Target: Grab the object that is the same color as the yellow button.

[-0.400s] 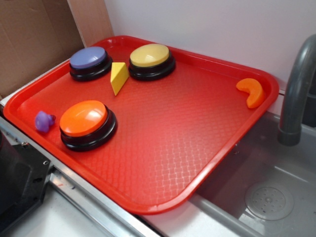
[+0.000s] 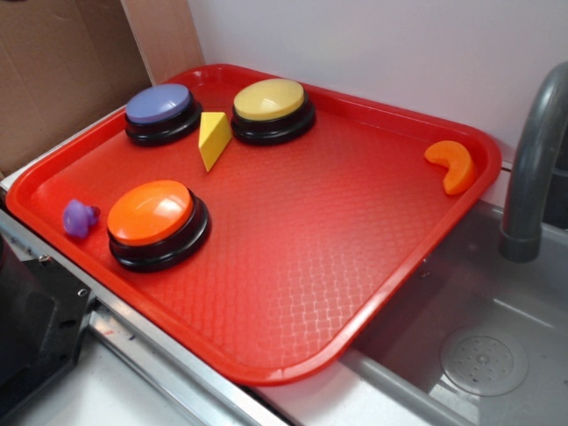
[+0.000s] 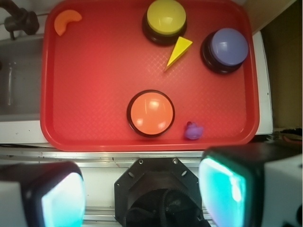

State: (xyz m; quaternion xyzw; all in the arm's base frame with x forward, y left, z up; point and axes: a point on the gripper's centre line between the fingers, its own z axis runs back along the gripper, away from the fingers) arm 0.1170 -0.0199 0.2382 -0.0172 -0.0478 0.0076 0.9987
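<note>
Yellow wedge (image 2: 213, 138) lies on the red tray (image 2: 293, 266), between yellow button (image 2: 272, 108) and purple button (image 2: 161, 112); my gripper (image 3: 142, 198) (fingers spread apart) hovers well clear.

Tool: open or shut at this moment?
Open. In the wrist view the tool has its two fingers far apart, nothing between them, above the tray's near rim.

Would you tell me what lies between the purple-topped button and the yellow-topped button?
The small yellow wedge lies between the purple-topped button and the yellow-topped button, clear in both views.
</note>
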